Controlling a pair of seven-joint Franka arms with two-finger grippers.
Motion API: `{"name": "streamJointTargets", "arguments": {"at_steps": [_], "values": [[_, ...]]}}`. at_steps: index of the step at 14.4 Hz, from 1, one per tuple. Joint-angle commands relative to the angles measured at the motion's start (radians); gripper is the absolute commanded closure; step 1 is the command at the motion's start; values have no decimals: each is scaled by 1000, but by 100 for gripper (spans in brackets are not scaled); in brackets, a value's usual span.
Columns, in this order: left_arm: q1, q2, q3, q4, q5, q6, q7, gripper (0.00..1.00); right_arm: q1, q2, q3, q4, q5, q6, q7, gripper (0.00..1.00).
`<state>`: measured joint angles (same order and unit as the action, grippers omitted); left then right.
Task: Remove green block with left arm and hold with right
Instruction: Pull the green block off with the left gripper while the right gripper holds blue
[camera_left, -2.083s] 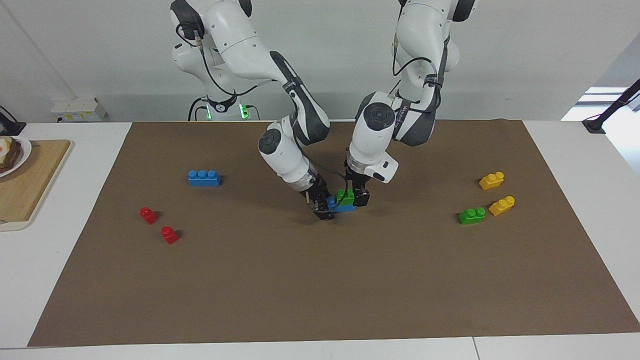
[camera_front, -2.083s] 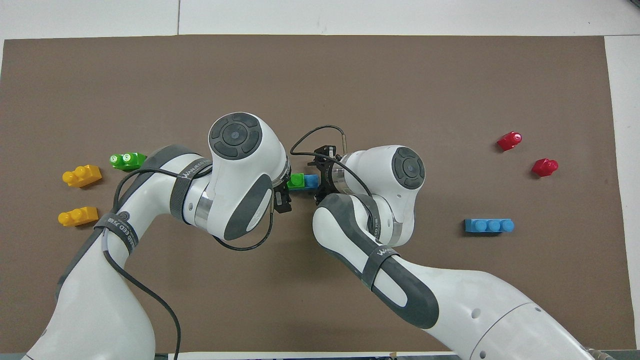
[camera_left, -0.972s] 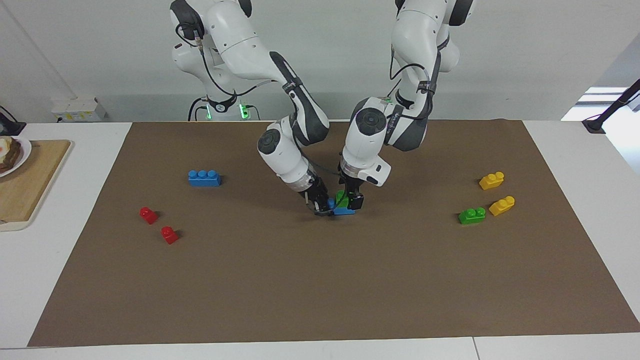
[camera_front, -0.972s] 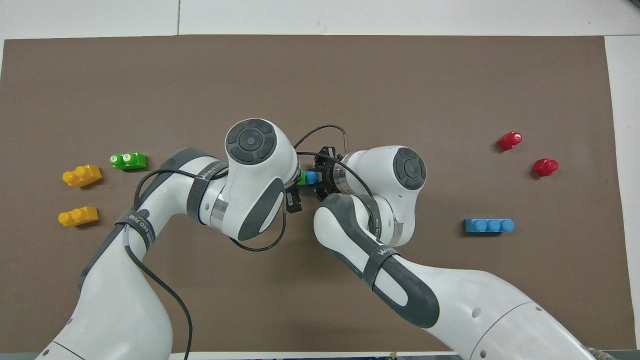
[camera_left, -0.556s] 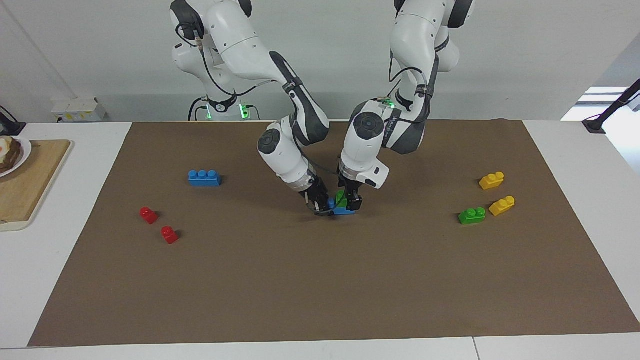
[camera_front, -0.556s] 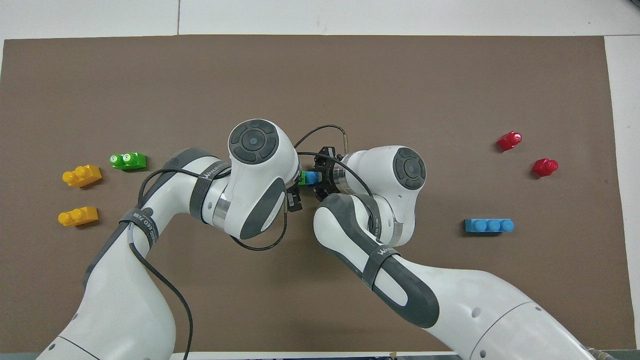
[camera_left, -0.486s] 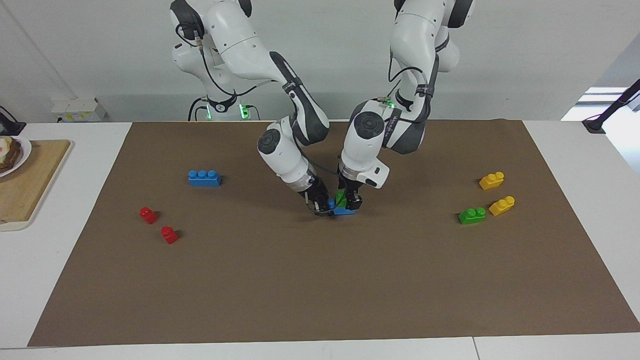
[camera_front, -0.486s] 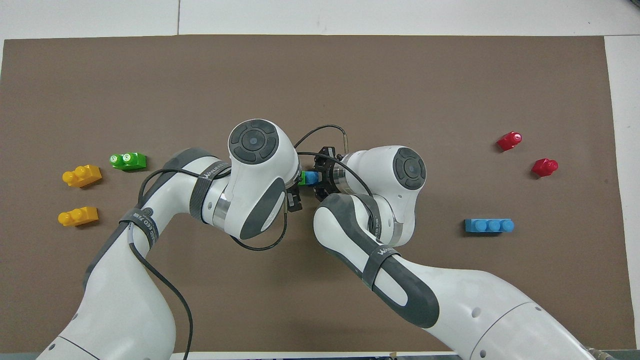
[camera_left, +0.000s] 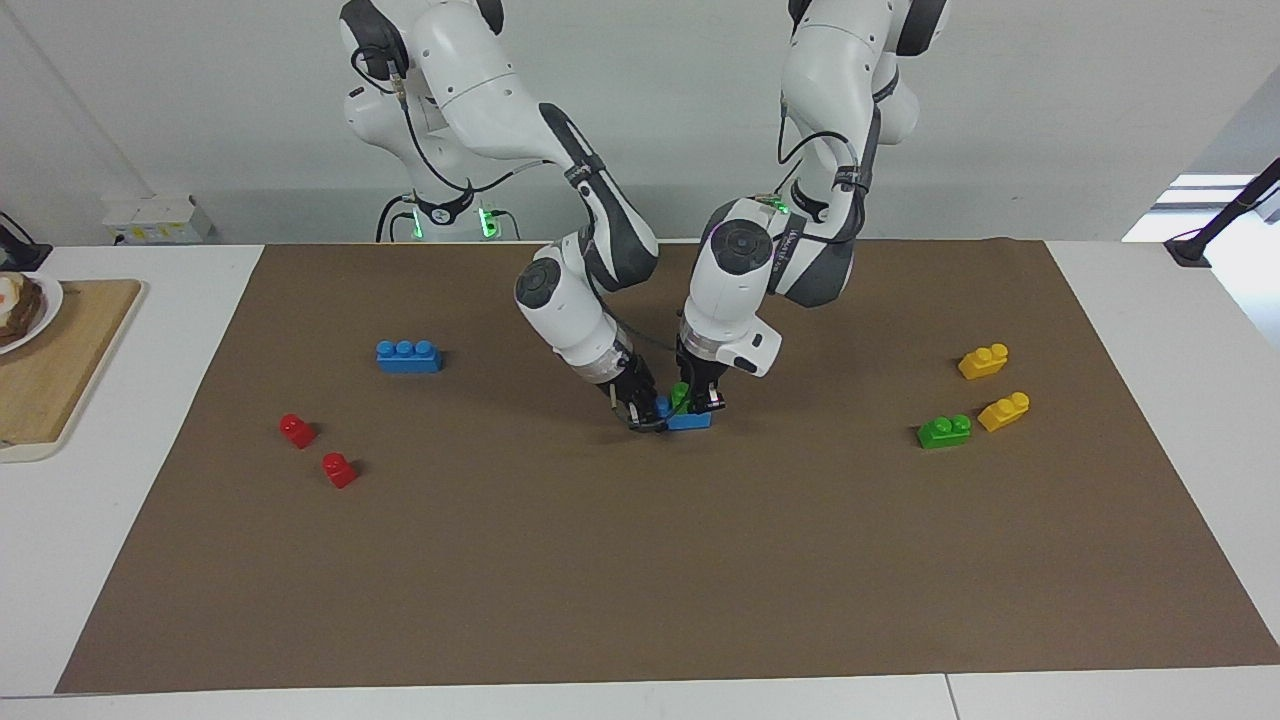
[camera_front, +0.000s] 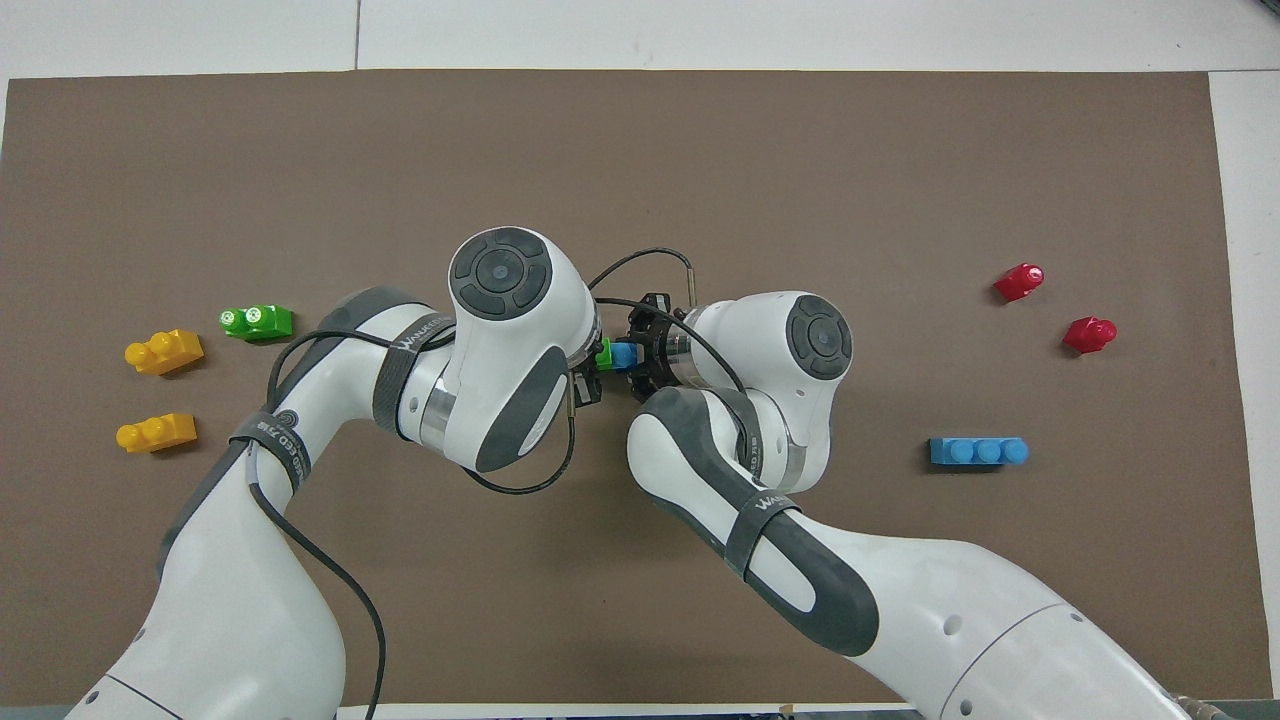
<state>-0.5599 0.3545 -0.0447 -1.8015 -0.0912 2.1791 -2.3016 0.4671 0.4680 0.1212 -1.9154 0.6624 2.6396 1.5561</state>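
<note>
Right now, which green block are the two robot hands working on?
On the brown mat, find where both arms meet mid-table. The green block sits on a blue block, gripped by the left hand. The other green block lies loose beside yellow ones.

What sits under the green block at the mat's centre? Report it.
A blue brick lies under the green block, flat on the brown mat. The left gripper is shut on the green block and the right gripper on the blue brick, covering their joint.

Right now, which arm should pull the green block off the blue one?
Left. Its pincer is shut on the green block; the right pincer is shut on the blue brick beneath, bracing it.
</note>
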Motion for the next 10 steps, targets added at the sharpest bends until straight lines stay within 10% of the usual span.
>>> {"name": "streamJointTargets", "arguments": {"at_steps": [1, 10], "values": [[6, -70, 6, 10, -2, -88, 31, 100, -8, 4, 8, -16, 34, 37, -24, 100], [116, -330, 5, -80, -18, -386, 609, 100, -45, 0, 6, 67, 28, -59, -11, 100]]}}
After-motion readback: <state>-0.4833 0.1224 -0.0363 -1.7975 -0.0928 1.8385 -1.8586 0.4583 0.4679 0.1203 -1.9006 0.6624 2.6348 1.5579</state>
